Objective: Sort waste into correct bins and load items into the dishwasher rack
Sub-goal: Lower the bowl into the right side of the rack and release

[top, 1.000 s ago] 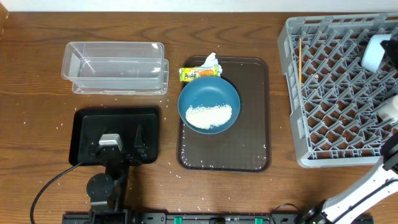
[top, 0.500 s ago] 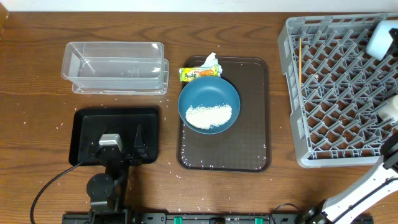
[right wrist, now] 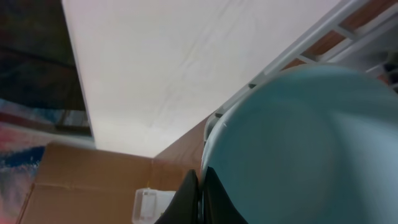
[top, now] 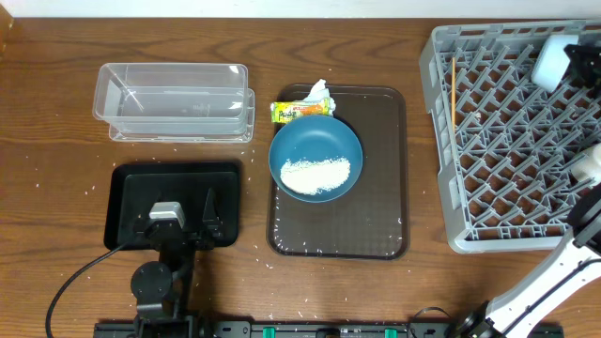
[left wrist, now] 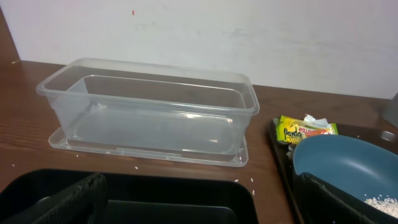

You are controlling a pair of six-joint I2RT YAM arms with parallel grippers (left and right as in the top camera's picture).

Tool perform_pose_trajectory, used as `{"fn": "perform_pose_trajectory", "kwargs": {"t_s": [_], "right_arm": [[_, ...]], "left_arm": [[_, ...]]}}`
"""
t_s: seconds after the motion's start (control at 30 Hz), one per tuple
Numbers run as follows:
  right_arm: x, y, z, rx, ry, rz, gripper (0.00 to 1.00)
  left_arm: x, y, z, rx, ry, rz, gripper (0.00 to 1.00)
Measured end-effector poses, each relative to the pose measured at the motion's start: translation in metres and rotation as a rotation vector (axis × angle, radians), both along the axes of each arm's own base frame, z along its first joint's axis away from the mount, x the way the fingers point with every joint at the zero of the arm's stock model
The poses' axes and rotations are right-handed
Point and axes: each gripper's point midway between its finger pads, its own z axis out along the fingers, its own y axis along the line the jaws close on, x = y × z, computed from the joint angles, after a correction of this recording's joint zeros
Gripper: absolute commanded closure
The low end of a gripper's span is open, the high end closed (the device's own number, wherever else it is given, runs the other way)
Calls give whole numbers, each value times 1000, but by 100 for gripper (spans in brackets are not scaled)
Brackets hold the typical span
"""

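Moved left above the rack (top: 438,122), pale-blue bowl (top: 549,62) is pinched by right jaws; left jaws spread.

Lab test bench: wooden table (top: 56,188), bare white wall (left wrist: 249,37), cardboard box (right wrist: 93,180).

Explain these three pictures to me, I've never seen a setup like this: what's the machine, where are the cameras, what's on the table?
It is a robot with two arms at a wooden table, each ending in a two-finger gripper. One picture looks straight down from above; the other two come from cameras on the wrists. On the table lie a clear tub, a black tray, and a brown serving tray bearing a dark-blue dish of rice, with a snack wrapper and a tissue at its far edge. At the right stands a grey rack with chopsticks in it. The left gripper hangs open over the black tray, holding nothing. The right gripper is shut on the rim of a light-blue bowl over the rack.
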Motion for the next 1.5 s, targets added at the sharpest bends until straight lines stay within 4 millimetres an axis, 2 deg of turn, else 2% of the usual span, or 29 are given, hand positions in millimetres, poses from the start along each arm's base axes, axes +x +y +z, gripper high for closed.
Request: {"fn": "perform_pose_trajectory", "kwargs": {"t_s": [0.27, 0.37, 0.53, 0.63, 0.73, 0.9, 1.0, 1.13, 1.2, 1.3, 1.33, 1.4, 1.5], "right_arm": [[-13, -23, -13, 29, 77, -71, 86], [-23, -28, -20, 54, 139, -93, 86], [-37, -39, -56, 2, 324, -194, 84], [-49, -48, -65, -61, 412, -254, 83], [-62, -61, -49, -137, 439, -320, 81], [-89, -78, 15, -280, 409, -440, 81], [-102, -75, 53, -353, 382, -493, 77], [-105, -71, 81, -426, 333, -522, 76], [-101, -70, 82, -458, 332, -529, 81], [-90, -64, 73, -511, 360, -534, 85], [-84, -62, 68, -541, 369, -537, 85], [-67, -58, 59, -610, 371, -544, 77], [-41, -49, 42, -682, 368, -534, 76]], "left_arm": [[0, 0, 0, 0, 0, 0, 2], [0, 0, 0, 0, 0, 0, 2], [0, 0, 0, 0, 0, 0, 2], [0, 0, 0, 0, 0, 0, 2], [0, 0, 0, 0, 0, 0, 2], [0, 0, 0, 0, 0, 0, 2], [0, 0, 0, 0, 0, 0, 2], [0, 0, 0, 0, 0, 0, 2], [0, 0, 0, 0, 0, 0, 2], [0, 0, 0, 0, 0, 0, 2], [0, 0, 0, 0, 0, 0, 2], [0, 0, 0, 0, 0, 0, 2], [0, 0, 0, 0, 0, 0, 2]]}}
